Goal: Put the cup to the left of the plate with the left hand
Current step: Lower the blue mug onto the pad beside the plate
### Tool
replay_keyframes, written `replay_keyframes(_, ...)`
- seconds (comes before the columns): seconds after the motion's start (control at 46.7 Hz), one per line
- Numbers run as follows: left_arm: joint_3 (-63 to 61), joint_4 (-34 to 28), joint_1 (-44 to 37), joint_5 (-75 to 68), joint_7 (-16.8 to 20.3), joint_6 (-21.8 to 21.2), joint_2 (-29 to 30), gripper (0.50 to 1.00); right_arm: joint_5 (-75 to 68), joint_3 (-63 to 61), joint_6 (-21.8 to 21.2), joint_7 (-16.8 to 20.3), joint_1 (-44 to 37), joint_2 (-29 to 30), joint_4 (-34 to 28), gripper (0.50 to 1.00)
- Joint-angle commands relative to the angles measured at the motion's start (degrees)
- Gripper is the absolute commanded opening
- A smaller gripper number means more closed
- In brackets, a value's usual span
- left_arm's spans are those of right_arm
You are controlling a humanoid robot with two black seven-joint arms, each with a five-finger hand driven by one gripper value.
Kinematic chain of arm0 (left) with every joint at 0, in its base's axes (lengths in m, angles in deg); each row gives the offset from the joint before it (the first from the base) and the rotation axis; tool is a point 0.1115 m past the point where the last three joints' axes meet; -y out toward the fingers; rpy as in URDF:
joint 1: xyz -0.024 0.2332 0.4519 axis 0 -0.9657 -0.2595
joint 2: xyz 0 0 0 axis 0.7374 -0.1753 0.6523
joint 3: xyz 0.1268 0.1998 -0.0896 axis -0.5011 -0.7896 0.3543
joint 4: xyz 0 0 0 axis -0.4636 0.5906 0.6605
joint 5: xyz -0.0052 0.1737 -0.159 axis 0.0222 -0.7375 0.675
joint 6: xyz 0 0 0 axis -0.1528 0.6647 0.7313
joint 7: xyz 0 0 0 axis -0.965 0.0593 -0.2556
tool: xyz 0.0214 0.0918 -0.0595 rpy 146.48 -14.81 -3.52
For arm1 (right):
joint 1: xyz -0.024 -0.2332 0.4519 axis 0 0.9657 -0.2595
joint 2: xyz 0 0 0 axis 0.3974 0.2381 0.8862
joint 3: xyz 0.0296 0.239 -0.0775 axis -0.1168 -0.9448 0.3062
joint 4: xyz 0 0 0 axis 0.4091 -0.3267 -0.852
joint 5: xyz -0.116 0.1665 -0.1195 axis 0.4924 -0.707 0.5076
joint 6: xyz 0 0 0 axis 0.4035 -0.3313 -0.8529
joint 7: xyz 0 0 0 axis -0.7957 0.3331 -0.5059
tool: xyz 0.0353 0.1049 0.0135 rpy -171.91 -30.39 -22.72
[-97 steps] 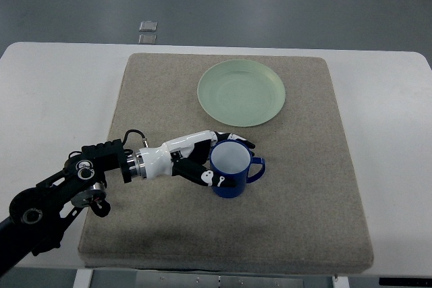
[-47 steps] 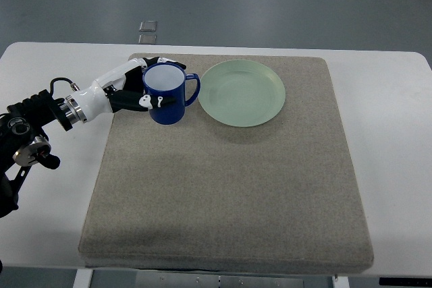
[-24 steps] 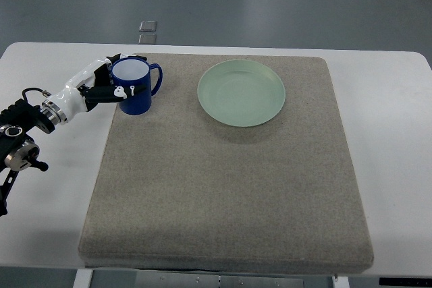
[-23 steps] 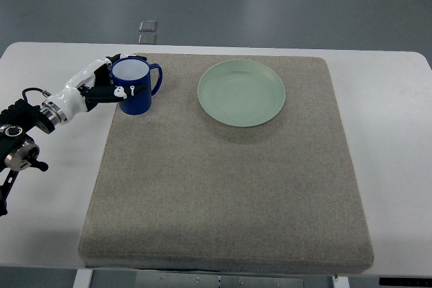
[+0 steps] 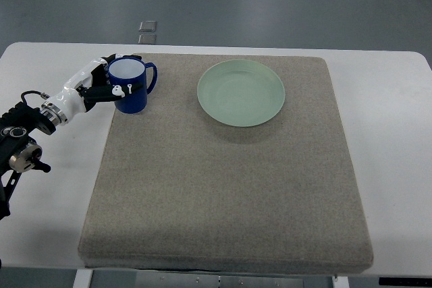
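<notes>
The left hand (image 5: 101, 85) has its fingers (image 5: 120, 90) wrapped around the blue cup (image 5: 130, 85), left of the green plate (image 5: 241, 92).

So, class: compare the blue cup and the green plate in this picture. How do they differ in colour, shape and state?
The cup is dark blue with a white inside; the plate is pale green. The cup is tall, upright, with a handle pointing right; the plate is flat, wide and round. The left hand grips the cup; nothing touches the plate. Both are over the grey mat, the cup at its far left corner.
</notes>
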Motion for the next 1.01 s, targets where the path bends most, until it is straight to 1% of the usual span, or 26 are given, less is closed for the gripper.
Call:
replay_keyframes(0.0, -0.3, -0.1, 0.0, 0.0, 0.0, 0.0, 0.0, 0.514, 0.0, 0.0, 0.0, 0.0, 0.0, 0.0, 0.0, 0.932)
replay_keyframes(0.064, -0.5, -0.1, 0.0, -0.1, 0.0, 0.0, 0.0, 0.542, 0.0, 0.0, 0.0, 0.0, 0.0, 0.0, 0.0, 0.932)
replay_keyframes(0.235, -0.6, -0.1, 0.0, -0.1, 0.0, 0.0, 0.0, 0.551, 0.0, 0.0, 0.0, 0.0, 0.0, 0.0, 0.0, 0.932)
replay_keyframes(0.3, -0.7, -0.2, -0.1, -0.1, 0.0, 0.0, 0.0, 0.583, 0.0, 0.0, 0.0, 0.0, 0.0, 0.0, 0.0, 0.932)
replay_keyframes(0.449, -1.2, -0.2, -0.3, -0.1, 0.0, 0.1, 0.0, 0.595, 0.0, 0.0, 0.0, 0.0, 0.0, 0.0, 0.0, 0.932)
replay_keyframes(0.492, -1.3, -0.2, -0.3, -0.1, 0.0, 0.1, 0.0, 0.638, 0.0, 0.0, 0.0, 0.0, 0.0, 0.0, 0.0, 0.932)
replay_keyframes(0.535, -1.5, -0.2, -0.3, -0.1, 0.0, 0.1, 0.0, 0.658, 0.0, 0.0, 0.1, 0.0, 0.0, 0.0, 0.0, 0.932)
replay_keyframes(0.599, -1.7, -0.2, -0.4, -0.1, 0.0, 0.2, 0.0, 0.668, 0.0, 0.0, 0.0, 0.0, 0.0, 0.0, 0.0, 0.932)
replay_keyframes(0.621, -1.9, -0.2, -0.4, -0.1, 0.0, 0.2, 0.0, 0.683, 0.0, 0.0, 0.0, 0.0, 0.0, 0.0, 0.0, 0.932)
replay_keyframes(0.642, -1.9, -0.2, -0.4, -0.1, 0.0, 0.2, 0.1, 0.711, 0.0, 0.0, 0.0, 0.0, 0.0, 0.0, 0.0, 0.932)
replay_keyframes(0.663, -2.0, -0.2, -0.4, -0.1, 0.0, 0.2, 0.1, 0.728, 0.0, 0.0, 0.0, 0.0, 0.0, 0.0, 0.0, 0.932)
replay_keyframes(0.728, -2.1, -0.2, -0.4, -0.1, 0.0, 0.2, 0.1, 0.75, 0.0, 0.0, 0.0, 0.1, 0.0, 0.0, 0.0, 0.932)
replay_keyframes(0.813, -2.2, -0.2, -0.4, -0.1, 0.0, 0.3, 0.1, 0.812, 0.0, 0.0, 0.0, 0.0, 0.0, 0.0, 0.0, 0.932)
replay_keyframes(0.942, -2.2, -0.2, -0.4, 0.0, -0.1, 0.2, 0.1, 0.868, 0.0, 0.0, 0.0, 0.0, 0.0, 0.0, 0.0, 0.932)
replay_keyframes(0.984, -2.2, -0.2, -0.4, 0.0, -0.1, 0.3, 0.1, 0.874, 0.0, 0.0, 0.0, 0.0, 0.0, 0.0, 0.0, 0.932)
